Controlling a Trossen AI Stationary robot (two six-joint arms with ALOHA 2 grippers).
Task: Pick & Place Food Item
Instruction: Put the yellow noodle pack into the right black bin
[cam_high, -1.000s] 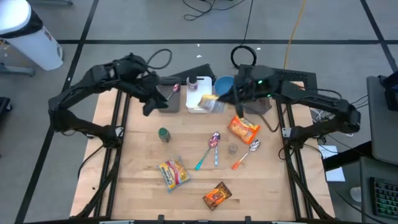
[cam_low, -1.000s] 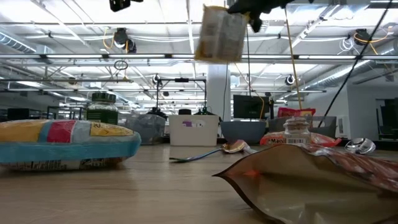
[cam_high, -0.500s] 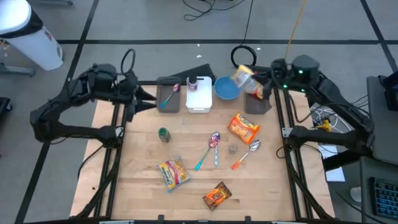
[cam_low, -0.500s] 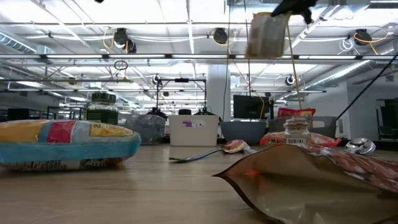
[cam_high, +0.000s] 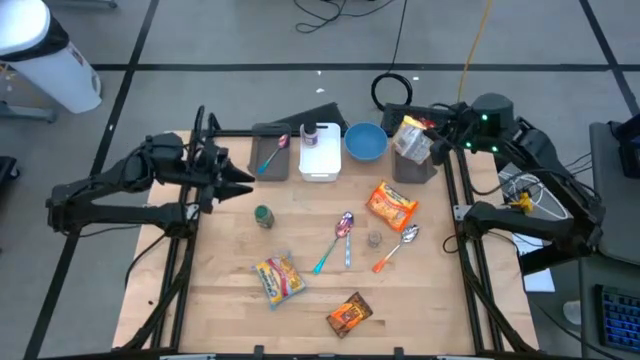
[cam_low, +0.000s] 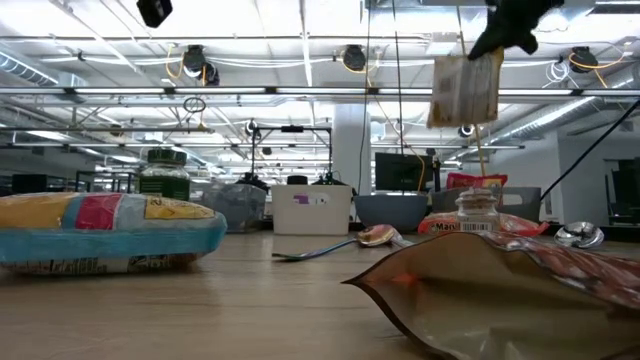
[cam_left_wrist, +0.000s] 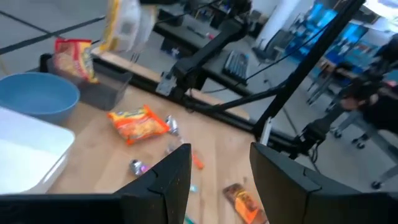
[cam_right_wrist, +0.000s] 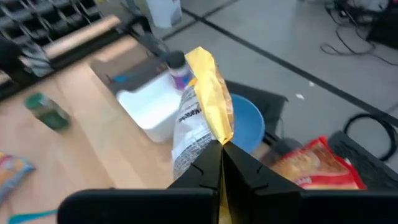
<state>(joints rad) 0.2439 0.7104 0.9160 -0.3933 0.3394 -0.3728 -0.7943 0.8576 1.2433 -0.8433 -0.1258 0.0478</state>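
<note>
My right gripper (cam_high: 437, 143) is shut on a white and yellow food packet (cam_high: 411, 138), held in the air over the dark bin (cam_high: 416, 167) at the table's far right. The packet also shows in the low view (cam_low: 465, 88) and in the right wrist view (cam_right_wrist: 200, 121). A red packet (cam_right_wrist: 317, 165) lies in that bin. My left gripper (cam_high: 240, 178) is open and empty over the table's far left part, its fingers apart in the left wrist view (cam_left_wrist: 221, 168). My right gripper pinches the packet's yellow sealed edge (cam_right_wrist: 219, 132) between its two fingers. The fingers come at it from the table's right side, slanting down. The packet hangs below the fingers (cam_low: 497, 40), lifted clear of the table and the bin.
At the far edge stand a blue bowl (cam_high: 365, 142), a white container (cam_high: 320, 155) and a dark tray with a spoon (cam_high: 270, 155). On the table lie a green jar (cam_high: 263, 215), an orange packet (cam_high: 390, 205), spoons (cam_high: 343, 235), a yellow packet (cam_high: 280, 278) and a brown packet (cam_high: 350, 315).
My right gripper has carried the packet toward the table's right edge, from over the white container to over the dark bin; the packet has stayed hanging clear. My left arm has drawn back toward the table's left edge.
</note>
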